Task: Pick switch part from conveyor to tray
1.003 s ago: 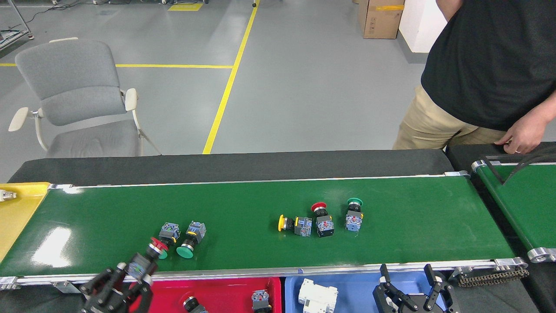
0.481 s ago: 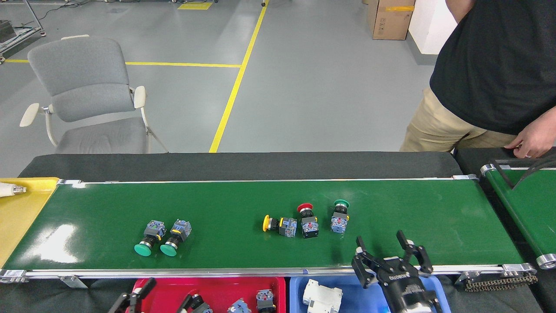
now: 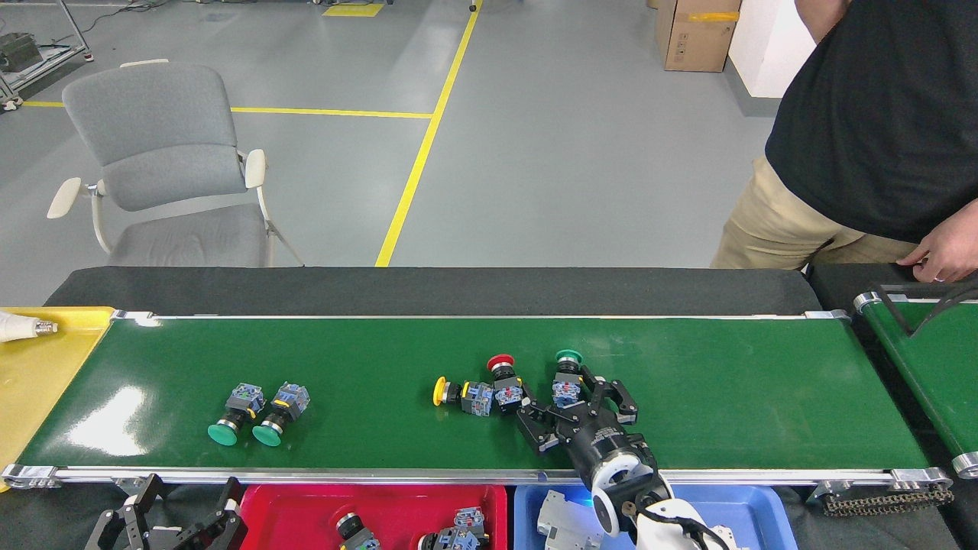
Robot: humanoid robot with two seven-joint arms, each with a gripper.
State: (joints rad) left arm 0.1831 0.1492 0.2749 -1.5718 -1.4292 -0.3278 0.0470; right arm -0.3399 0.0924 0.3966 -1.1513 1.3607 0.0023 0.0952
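**Crowded grab on the belt**

While the left gripper (image 3: 179, 523) moves, spread, below the conveyor (image 3: 764, 382), the right gripper (image 3: 577, 409) straddles the green-capped switch (image 3: 566, 378), fingers spread; closing could knock the red-capped switch (image 3: 504, 382) just beside it.

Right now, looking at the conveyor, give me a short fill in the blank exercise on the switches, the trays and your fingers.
1. The right gripper reaches, fingers spread, around the switch with the ____ cap.
2. The two switches at the conveyor's left end both have ____ caps.
3. The tray under the near rail holding switches is ____.
4. The left gripper hangs ____ the belt's near rail.

Missing words: green; green; red; below
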